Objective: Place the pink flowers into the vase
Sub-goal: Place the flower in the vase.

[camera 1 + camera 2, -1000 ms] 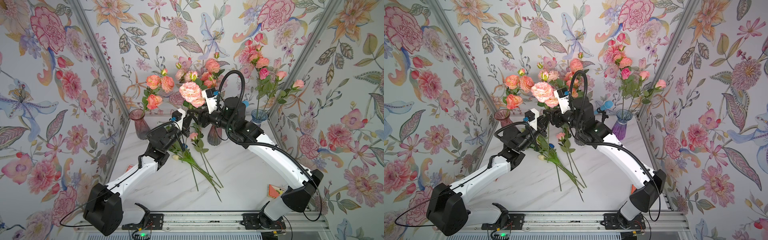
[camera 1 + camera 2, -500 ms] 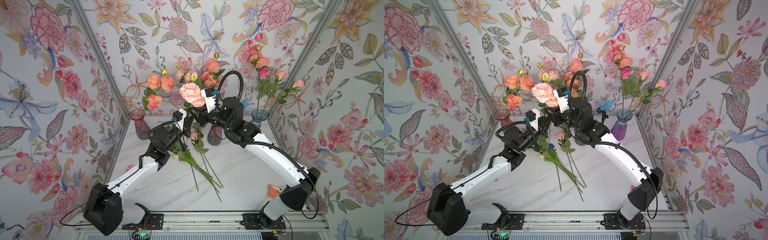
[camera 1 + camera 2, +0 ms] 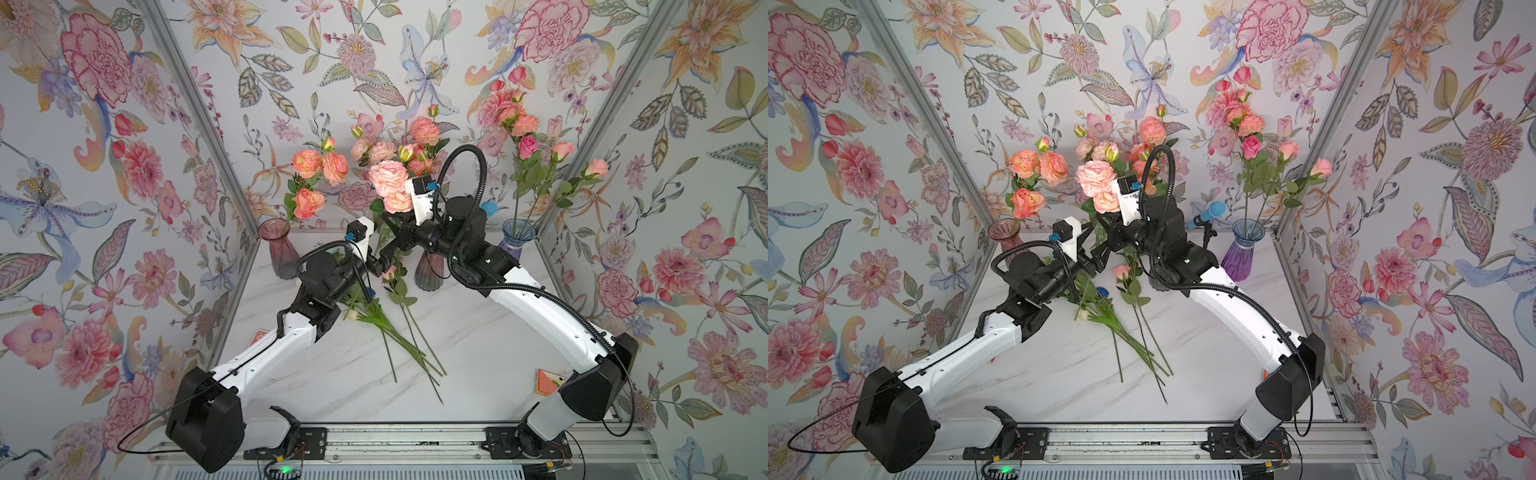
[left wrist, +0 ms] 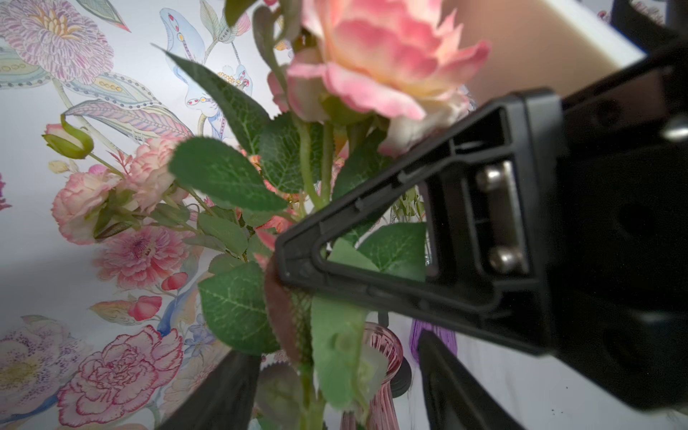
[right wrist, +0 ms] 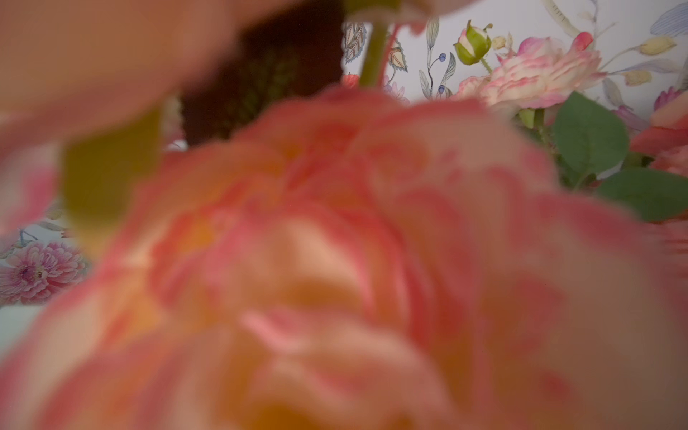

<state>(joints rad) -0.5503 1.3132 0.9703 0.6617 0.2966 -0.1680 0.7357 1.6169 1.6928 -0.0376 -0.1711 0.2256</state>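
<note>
Handing over ruffled pink peony stem with green leaves (image 3: 388, 179), upright just beside ribbed mauve glass vase (image 3: 428, 274).
Right gripper (image 4: 292, 266) looks clamped on stem under bloom; left gripper (image 4: 331, 368) jaws wide apart around it, gripping nothing. Judged: handover made, insertion not yet. Next: lift stem foot over vase mouth, lower straight; loose green stems (image 3: 386, 328) wait on white marble table (image 3: 478, 353).

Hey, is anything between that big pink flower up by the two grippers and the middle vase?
Yes. The flower stands up close to the vase, but the right arm sits over its mouth in both top views, and the bouquet rising from it likely crowds the opening.
</note>
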